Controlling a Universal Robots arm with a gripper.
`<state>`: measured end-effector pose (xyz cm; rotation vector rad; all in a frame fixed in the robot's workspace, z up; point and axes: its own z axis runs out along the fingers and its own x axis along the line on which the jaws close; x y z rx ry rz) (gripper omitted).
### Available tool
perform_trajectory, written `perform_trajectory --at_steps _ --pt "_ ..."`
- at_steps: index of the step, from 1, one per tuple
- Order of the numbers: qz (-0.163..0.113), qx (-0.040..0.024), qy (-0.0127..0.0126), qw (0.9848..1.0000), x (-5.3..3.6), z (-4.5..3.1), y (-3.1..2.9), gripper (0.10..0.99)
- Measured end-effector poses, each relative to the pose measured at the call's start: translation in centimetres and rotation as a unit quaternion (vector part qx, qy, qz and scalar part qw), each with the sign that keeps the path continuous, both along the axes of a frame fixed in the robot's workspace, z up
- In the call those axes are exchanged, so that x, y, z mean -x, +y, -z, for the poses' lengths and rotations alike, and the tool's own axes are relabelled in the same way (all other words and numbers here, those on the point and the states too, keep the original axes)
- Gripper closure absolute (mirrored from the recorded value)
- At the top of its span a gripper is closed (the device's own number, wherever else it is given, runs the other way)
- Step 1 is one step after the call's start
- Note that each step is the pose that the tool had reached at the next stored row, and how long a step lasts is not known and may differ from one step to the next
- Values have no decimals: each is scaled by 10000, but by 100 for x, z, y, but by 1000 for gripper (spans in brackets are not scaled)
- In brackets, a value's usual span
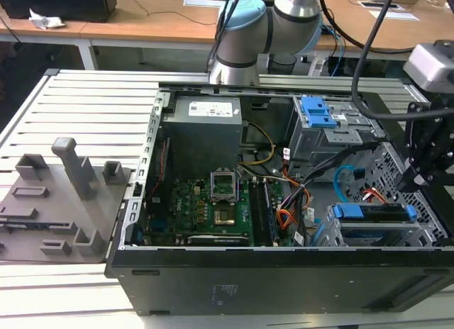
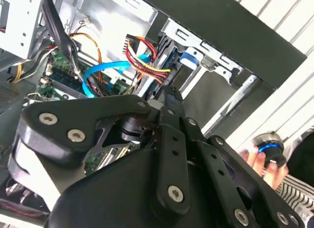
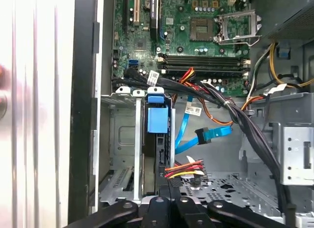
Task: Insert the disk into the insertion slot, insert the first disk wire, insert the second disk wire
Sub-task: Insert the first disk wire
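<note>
One disk [image 3: 157,121] sits edge-on in one insertion slot [image 3: 118,139]; two wires lie loose beside it, one blue cable [image 3: 211,133], one coloured bundle [image 3: 184,168]; your one gripper [image 3: 168,192] shows jaws narrow.

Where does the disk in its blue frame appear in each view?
Exterior view: the disk sits in the metal cage, at the exterior view's lower right.
First wrist view: the disk, blue tab toward the camera, stands between the cage's silver rails.
Second wrist view: the disk shows its blue tab inside the cage, beside the red and yellow wires.
Shared landmark: the light blue cable curling next to the cage.
</note>
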<state>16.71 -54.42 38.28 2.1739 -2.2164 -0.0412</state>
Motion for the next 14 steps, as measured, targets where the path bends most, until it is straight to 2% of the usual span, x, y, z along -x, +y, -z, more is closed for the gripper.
perform_trajectory --at_steps 4,8,14 --pt "0 1 0 10000 10 -4 0 980" --pt "0 0 0 10000 161 -2 0 980" --pt "0 0 0 10000 288 -2 -1 980"
